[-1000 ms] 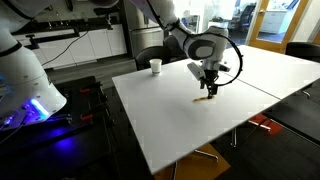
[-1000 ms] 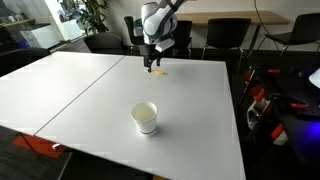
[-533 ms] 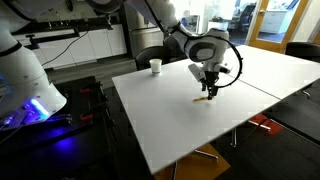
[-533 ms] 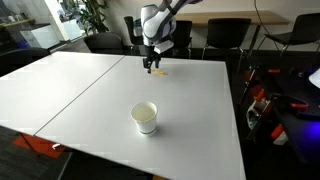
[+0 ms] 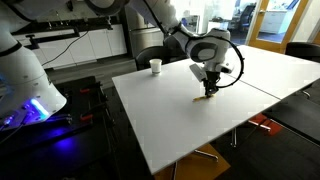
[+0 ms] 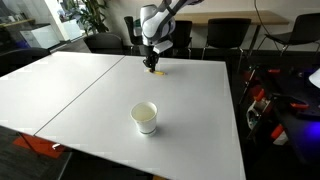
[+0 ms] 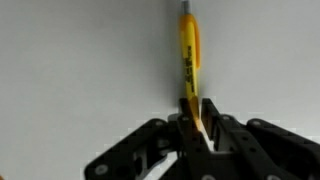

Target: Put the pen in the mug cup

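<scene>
The pen is a thin yellow stick lying on the white table. In the wrist view its near end sits between the black fingers of my gripper, which is closing on it. In both exterior views the gripper stands low over the table, right at the pen, and hides one end of it. The white mug cup stands upright on the same table, well apart from the gripper.
Dark chairs stand along the table's far side. A white machine with blue light and cables sit on a dark stand beside the table. A seam divides the table top.
The gripper has sunk down onto the pen and its fingers are coming together around the pen's end. The cup has not moved.
</scene>
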Tool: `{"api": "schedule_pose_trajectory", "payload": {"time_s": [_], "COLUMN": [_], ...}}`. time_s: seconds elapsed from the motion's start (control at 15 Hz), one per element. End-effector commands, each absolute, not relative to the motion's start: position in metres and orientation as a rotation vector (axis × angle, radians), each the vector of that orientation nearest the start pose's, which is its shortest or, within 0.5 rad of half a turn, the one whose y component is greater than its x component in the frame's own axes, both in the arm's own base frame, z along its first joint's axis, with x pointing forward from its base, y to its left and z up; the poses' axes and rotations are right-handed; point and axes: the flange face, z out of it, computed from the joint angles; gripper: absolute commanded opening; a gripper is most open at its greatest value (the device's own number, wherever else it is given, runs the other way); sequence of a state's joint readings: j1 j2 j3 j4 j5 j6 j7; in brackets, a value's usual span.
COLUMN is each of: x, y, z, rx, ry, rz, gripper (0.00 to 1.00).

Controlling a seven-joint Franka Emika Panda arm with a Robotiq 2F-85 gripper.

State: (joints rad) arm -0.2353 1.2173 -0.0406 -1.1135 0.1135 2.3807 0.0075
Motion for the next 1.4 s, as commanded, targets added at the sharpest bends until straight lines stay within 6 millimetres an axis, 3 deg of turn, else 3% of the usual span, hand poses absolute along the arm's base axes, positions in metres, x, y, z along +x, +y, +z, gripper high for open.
{"api": "schedule_pose_trajectory", "payload": {"time_s": [0.0, 0.47, 0.93, 1.33], "x": [0.734, 0.736, 0.737, 0.724], "y": [-0.198, -0.194, -0.176, -0.150], "z": [0.061, 0.072, 0.121, 0.165], "rx": [-3.045, -3.050, -3.074, -3.114], "ry": [0.567, 0.576, 0.527, 0.468], "rz": [-0.062, -0.034, -0.091, 0.004], "gripper": [0.00, 0.03, 0.03, 0.03]}}
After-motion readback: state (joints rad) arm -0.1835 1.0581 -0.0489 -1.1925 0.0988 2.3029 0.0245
